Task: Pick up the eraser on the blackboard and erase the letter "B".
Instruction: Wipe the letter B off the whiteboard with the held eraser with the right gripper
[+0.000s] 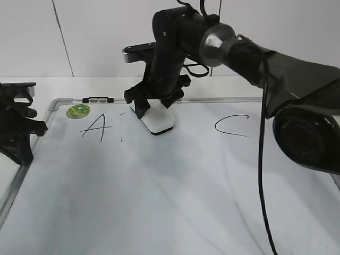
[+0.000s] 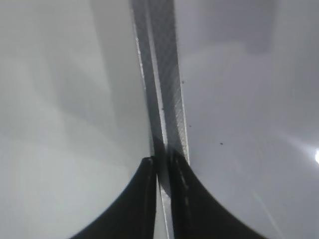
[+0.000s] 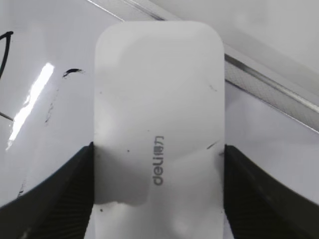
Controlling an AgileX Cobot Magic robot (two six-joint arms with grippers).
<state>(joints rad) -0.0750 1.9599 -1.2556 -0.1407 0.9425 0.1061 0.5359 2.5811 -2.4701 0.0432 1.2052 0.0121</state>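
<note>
One board (image 1: 159,202) lies flat on the surface (image 1: 32,85); on it are one eraser (image 1: 159,121), one round green sticker (image 1: 78,111), and two whole letters, an "A" (image 1: 95,127) at left and a "C" (image 1: 232,126) at right; between them only faint black flecks of the "B" (image 1: 121,127) remain, just left of the eraser. Two arms show; the right pincer (image 1: 154,106) grasps the eraser by its long sides, flat on the board near the top frame; the left pincer (image 1: 21,130) rests at the board's left edge. The right wrist view alone shows the eraser's grey "deli" mark (image 3: 158,160) and the flecks (image 3: 72,72) up close; the left wrist view alone shows the left pincer's (image 2: 162,164) fingers clenched nearly together over the frame strip (image 2: 162,74).
</note>
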